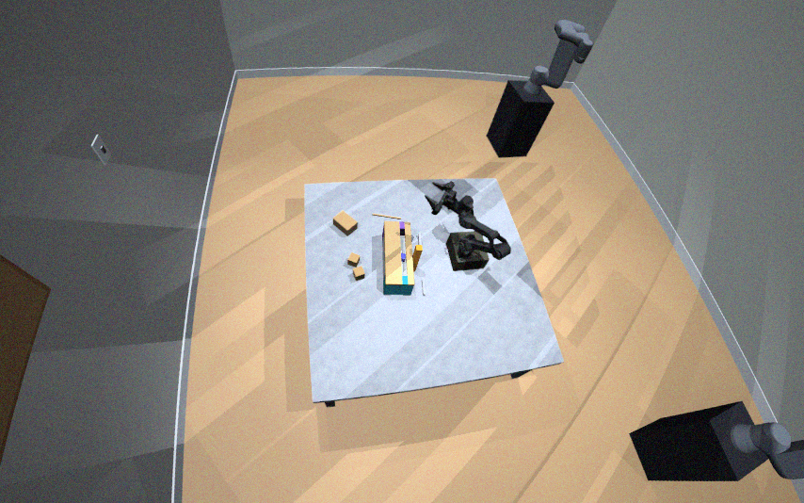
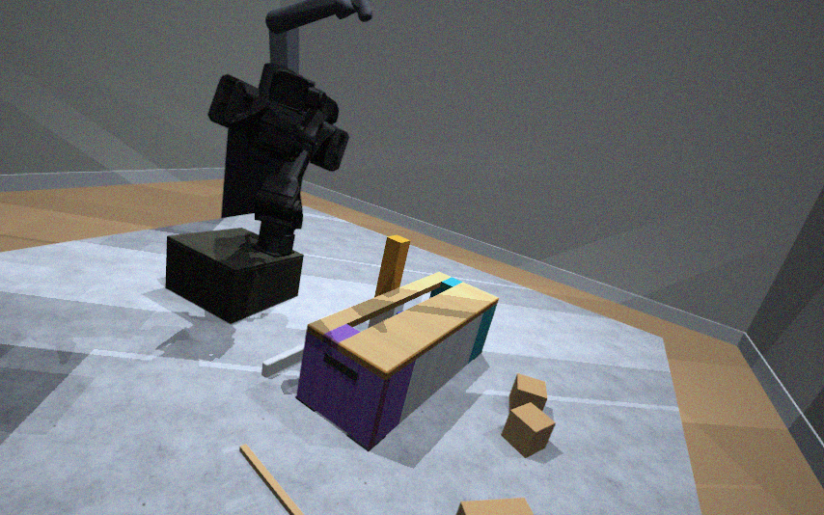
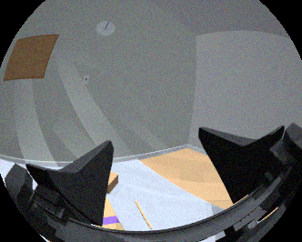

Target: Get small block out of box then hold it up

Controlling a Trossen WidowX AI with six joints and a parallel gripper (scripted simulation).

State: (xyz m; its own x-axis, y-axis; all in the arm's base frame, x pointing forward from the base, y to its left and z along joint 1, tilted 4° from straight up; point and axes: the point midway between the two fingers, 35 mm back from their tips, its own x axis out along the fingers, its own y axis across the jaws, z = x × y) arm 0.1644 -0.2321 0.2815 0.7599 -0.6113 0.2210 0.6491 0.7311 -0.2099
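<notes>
The box (image 1: 393, 259) (image 2: 431, 326) stands on the table, with a wooden top cut by a long slot, one purple end and one teal end. Its purple end has a dark slit in the exterior view; a corner of the box (image 3: 109, 210) shows low in the wrist view. A small blue-purple piece (image 1: 403, 256), apparently the block, shows through the top slot near mid-length. It is hidden in the other views. Which end is the pocket I cannot tell. My gripper (image 1: 430, 190) (image 2: 282, 124) (image 3: 156, 139) is open and empty, raised above the table, away from the box beyond its purple end.
An orange post (image 1: 417, 257) (image 2: 393, 265) stands beside the box on my base's side. A pale bar (image 1: 423, 287) lies near the teal end. A thin wooden stick (image 1: 386, 216) (image 2: 268, 478) (image 3: 143, 215) lies off the purple end. Wooden blocks (image 1: 345, 222) (image 2: 527, 429) lie behind the box.
</notes>
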